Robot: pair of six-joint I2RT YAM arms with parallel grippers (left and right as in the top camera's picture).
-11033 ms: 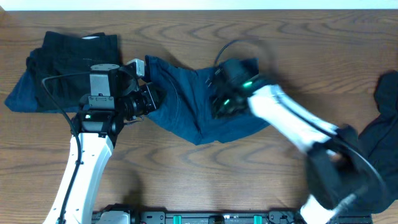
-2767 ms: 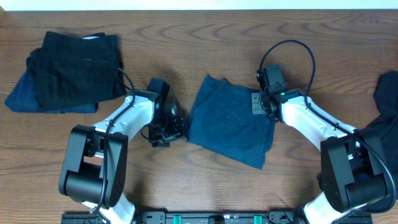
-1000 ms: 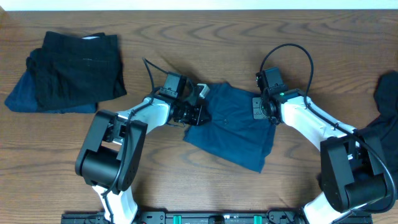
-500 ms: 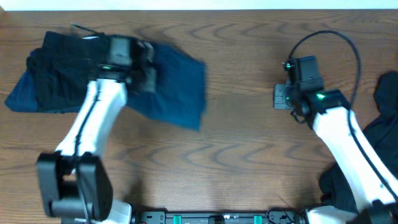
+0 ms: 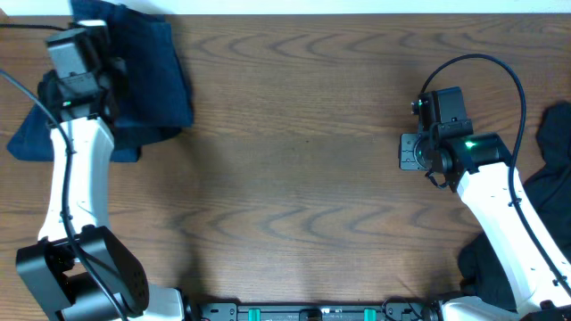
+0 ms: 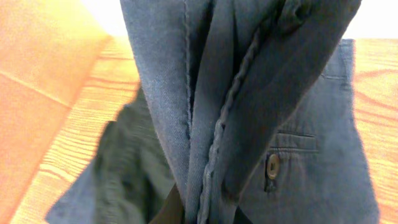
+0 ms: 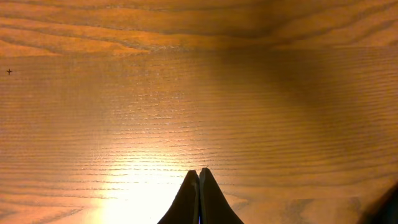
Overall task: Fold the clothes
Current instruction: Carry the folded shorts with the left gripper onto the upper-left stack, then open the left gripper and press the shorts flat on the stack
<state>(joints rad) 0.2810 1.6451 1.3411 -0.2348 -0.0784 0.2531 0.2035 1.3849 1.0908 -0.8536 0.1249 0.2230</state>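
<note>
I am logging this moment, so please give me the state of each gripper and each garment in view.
left gripper: shut on the blue denim shorts.
blue denim shorts: folded, bunched at the grip, over the stack of dark garments.
stack of dark garments: lying flat, mostly covered.
right gripper: shut, empty, above the table.
dark garments at the right edge: crumpled, not folded.

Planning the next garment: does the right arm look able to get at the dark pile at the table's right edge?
Probably yes. The right gripper is shut on nothing over the table, and the dark pile lies beside that arm with nothing between them.
</note>
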